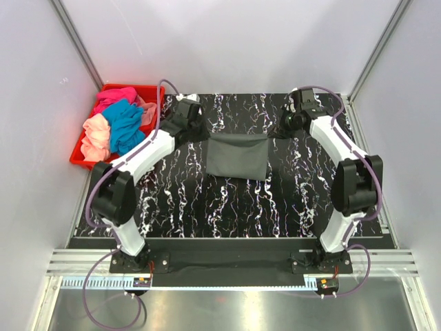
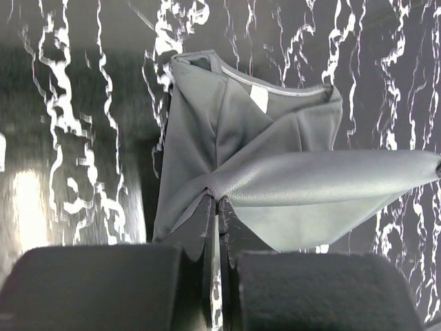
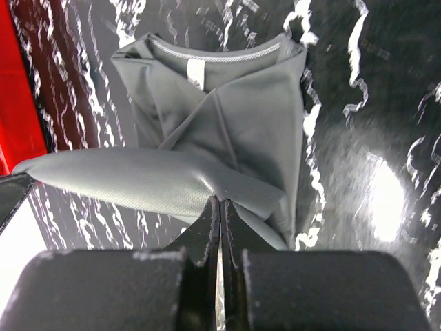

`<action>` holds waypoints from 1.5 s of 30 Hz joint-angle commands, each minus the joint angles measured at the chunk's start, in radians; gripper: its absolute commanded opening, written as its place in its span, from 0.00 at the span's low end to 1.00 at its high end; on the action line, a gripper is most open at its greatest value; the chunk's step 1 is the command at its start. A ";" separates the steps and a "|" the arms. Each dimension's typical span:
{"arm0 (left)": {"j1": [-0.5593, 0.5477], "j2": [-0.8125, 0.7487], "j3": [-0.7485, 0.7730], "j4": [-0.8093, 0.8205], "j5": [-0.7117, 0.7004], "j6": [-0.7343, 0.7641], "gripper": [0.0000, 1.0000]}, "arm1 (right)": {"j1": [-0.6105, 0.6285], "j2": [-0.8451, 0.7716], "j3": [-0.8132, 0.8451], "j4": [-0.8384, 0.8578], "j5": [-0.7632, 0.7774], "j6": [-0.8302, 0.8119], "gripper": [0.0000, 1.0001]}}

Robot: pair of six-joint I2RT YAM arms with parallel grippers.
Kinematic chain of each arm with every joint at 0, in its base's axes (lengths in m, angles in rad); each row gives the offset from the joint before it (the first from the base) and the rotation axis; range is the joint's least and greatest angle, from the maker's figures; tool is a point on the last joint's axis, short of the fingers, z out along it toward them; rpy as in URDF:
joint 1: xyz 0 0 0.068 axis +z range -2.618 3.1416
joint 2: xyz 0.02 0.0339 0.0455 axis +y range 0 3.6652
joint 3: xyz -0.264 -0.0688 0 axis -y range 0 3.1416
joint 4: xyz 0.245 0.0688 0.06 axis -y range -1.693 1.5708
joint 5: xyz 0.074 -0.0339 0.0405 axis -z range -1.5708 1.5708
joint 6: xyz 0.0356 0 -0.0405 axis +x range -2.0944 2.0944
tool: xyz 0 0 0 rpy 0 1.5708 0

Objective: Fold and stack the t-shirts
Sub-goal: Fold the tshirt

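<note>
From the top view I saw the dark grey t-shirt (image 1: 238, 157) lying partly folded in the middle of the black marbled table (image 1: 207, 207). My left gripper (image 2: 217, 203) was clenched on the cloth at the shirt's upper left corner. My right gripper (image 3: 220, 203) was clenched on it at the upper right corner. Between the two grippers a band of cloth was stretched over the rest of the shirt. The white neck tag (image 2: 259, 98) showed near the top of both wrist views. In the upper left of the top view, the red crate (image 1: 79, 157) held a magenta-pink t-shirt (image 1: 114, 96), a teal-blue t-shirt (image 1: 127, 127) and a peach t-shirt (image 1: 96, 138), heaped together.
</note>
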 commanded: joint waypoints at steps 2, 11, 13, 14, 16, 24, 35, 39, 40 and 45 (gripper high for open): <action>0.039 0.087 0.120 0.073 0.091 0.051 0.00 | -0.039 0.092 0.097 0.005 -0.044 -0.029 0.00; 0.100 0.343 0.307 0.136 0.212 0.077 0.13 | -0.082 0.266 0.217 0.054 -0.115 -0.023 0.00; 0.109 0.381 0.362 0.145 0.221 0.076 0.14 | -0.091 0.301 0.255 0.065 -0.121 -0.021 0.02; 0.115 0.418 0.384 0.156 0.244 0.074 0.17 | -0.092 0.350 0.283 0.062 -0.126 -0.024 0.03; 0.128 0.446 0.435 0.168 0.252 0.083 0.34 | -0.098 0.399 0.380 0.002 -0.100 -0.029 0.08; 0.135 0.328 0.403 0.173 0.258 0.224 0.70 | -0.115 0.294 0.306 -0.017 0.046 -0.029 0.54; 0.076 0.298 0.200 0.351 0.414 0.218 0.69 | -0.114 0.313 0.248 0.053 -0.387 -0.084 0.20; 0.079 0.404 0.278 0.363 0.435 0.235 0.69 | -0.114 0.385 0.260 0.089 -0.475 -0.101 0.26; 0.079 0.424 0.294 0.363 0.432 0.237 0.69 | -0.115 0.419 0.265 0.089 -0.478 -0.105 0.28; 0.095 0.565 0.384 0.360 0.415 0.234 0.69 | -0.143 0.528 0.323 0.080 -0.439 -0.118 0.31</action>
